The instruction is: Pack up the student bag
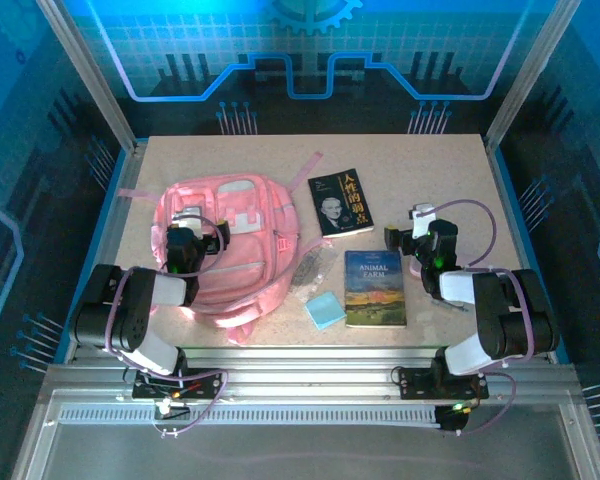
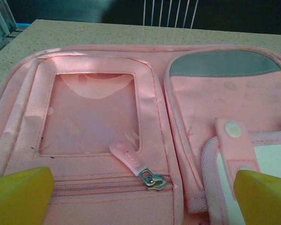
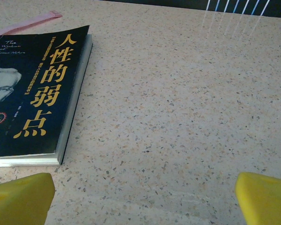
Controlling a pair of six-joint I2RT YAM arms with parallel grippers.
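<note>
Pink student bag is overhung by the left gripper, jaws parted — the right gripper, likewise parted, is set well right.

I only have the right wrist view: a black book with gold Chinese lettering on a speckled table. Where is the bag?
Observer: The pink student bag lies flat left of that black book, front pockets up.
Operator: Anything else out there?
Observer: An Animal Farm book and a light blue square item lie nearer the arms.
Operator: And the left tool?
Observer: The left tool hangs open over the bag's front pocket, by a zipper pull.
</note>
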